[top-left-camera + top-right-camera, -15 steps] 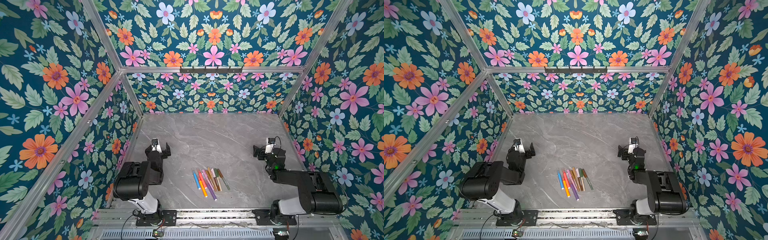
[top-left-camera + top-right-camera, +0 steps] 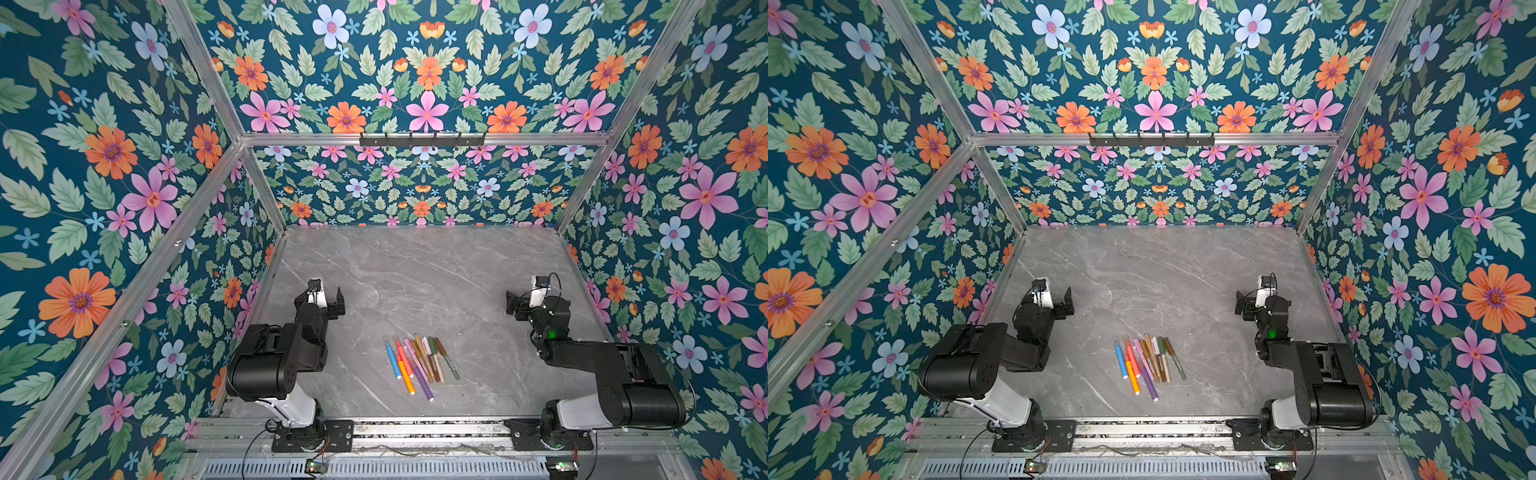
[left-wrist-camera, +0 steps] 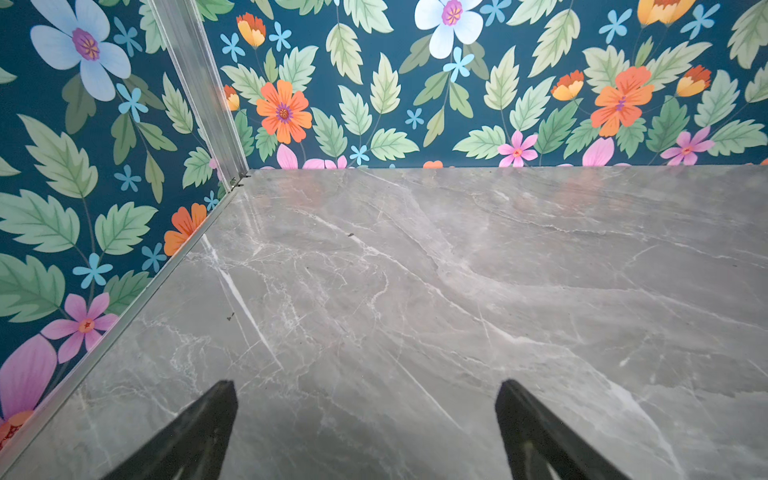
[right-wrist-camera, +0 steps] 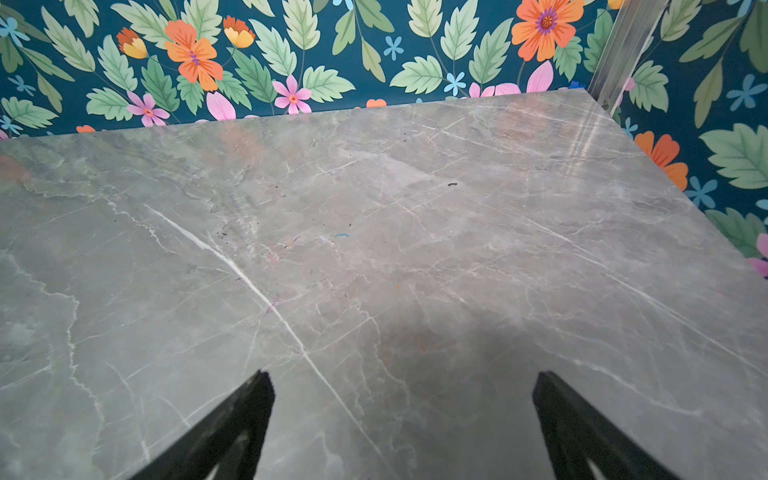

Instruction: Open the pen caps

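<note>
We see the caps [image 2: 417, 344] at lower centre in both top views, well apart from the left end effector [image 2: 329, 300] and right end effector [image 2: 518, 305], both spread wide.

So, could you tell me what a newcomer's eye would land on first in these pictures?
The loud floral wallpaper on every wall of the enclosure comes first. Next, the fan of coloured pens lying near the front middle of the grey marble table, in both top views. The black left arm and right arm sit folded on either side, clear of them.
</note>
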Robot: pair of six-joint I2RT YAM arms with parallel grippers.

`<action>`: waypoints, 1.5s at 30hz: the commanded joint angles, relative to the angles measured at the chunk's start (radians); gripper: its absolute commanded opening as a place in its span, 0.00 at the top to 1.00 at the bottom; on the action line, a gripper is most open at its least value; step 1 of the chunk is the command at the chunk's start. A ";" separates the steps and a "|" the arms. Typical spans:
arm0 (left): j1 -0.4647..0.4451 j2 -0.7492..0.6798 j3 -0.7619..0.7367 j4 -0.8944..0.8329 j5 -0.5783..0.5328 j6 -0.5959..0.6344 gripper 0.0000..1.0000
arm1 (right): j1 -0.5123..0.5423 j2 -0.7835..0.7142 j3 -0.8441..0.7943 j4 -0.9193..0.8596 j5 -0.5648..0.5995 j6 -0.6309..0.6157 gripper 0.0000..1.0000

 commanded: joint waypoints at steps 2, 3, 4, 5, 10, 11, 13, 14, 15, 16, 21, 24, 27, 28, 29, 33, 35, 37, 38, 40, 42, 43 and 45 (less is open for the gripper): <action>0.001 -0.003 -0.002 0.036 0.008 0.011 0.00 | 0.001 0.003 0.004 0.007 0.010 0.005 0.01; 0.001 -0.003 -0.002 0.036 0.008 0.011 0.00 | 0.001 0.003 0.004 0.007 0.010 0.004 0.01; 0.001 -0.003 -0.002 0.036 0.008 0.011 0.00 | 0.001 0.003 0.004 0.006 0.010 0.005 0.01; 0.001 -0.003 -0.002 0.036 0.008 0.010 0.00 | 0.000 0.002 0.004 0.006 0.010 0.004 0.01; 0.001 -0.001 0.000 0.033 0.008 0.011 0.00 | 0.001 0.003 0.004 0.006 0.010 0.004 0.01; 0.001 -0.002 0.000 0.033 0.008 0.011 0.00 | 0.001 0.004 0.003 0.005 0.010 0.004 0.01; 0.000 -0.001 0.001 0.033 0.009 0.011 0.00 | 0.001 0.002 0.005 0.005 0.010 0.004 0.01; 0.001 -0.002 0.001 0.032 0.012 0.011 0.00 | 0.002 0.002 0.005 0.005 0.010 0.006 0.01; 0.001 -0.002 0.001 0.031 0.012 0.009 0.00 | 0.001 0.002 0.005 0.004 0.010 0.005 0.01; 0.001 -0.002 0.001 0.032 0.014 0.009 0.00 | 0.000 0.003 0.005 0.003 0.010 0.005 0.01; 0.002 -0.002 0.001 0.032 0.014 0.006 0.00 | 0.001 0.002 0.005 0.003 0.010 0.005 0.01; 0.002 -0.003 0.001 0.033 0.014 0.006 0.00 | 0.001 0.002 0.005 0.005 0.010 0.006 0.01; 0.002 -0.002 -0.003 0.040 0.003 0.002 0.00 | 0.005 0.002 0.002 0.009 0.017 0.003 0.01; 0.002 -0.001 -0.006 0.043 -0.006 0.000 0.00 | 0.012 0.002 0.001 0.014 0.031 -0.001 0.01; 0.002 -0.002 -0.006 0.047 -0.008 -0.001 0.00 | 0.015 0.001 -0.003 0.017 0.037 -0.004 0.01; 0.002 -0.001 0.002 0.035 -0.027 -0.012 0.00 | 0.014 0.002 0.002 0.009 0.038 0.004 0.01; 0.011 -0.002 0.023 -0.010 -0.070 -0.039 0.00 | -0.004 0.002 0.005 0.004 0.018 0.020 0.01; 0.010 -0.001 0.023 -0.004 -0.079 -0.032 0.00 | -0.005 0.004 0.006 0.003 0.021 0.017 0.01; -0.002 -0.004 0.019 -0.003 -0.092 -0.022 0.00 | -0.002 0.003 0.005 0.003 0.028 0.014 0.01; -0.033 -0.048 0.000 0.013 -0.155 -0.001 0.00 | 0.058 -0.061 0.025 -0.074 0.196 0.000 0.01; -0.088 -0.207 0.043 -0.201 -0.313 -0.006 0.00 | 0.166 -0.197 0.183 -0.467 0.459 0.034 0.01; -0.113 -0.292 0.103 -0.395 -0.379 -0.047 0.00 | 0.183 -0.238 0.266 -0.631 0.508 0.092 0.01; -0.141 -0.406 0.201 -0.680 -0.361 -0.186 0.00 | 0.185 -0.317 0.380 -0.860 0.433 0.229 0.01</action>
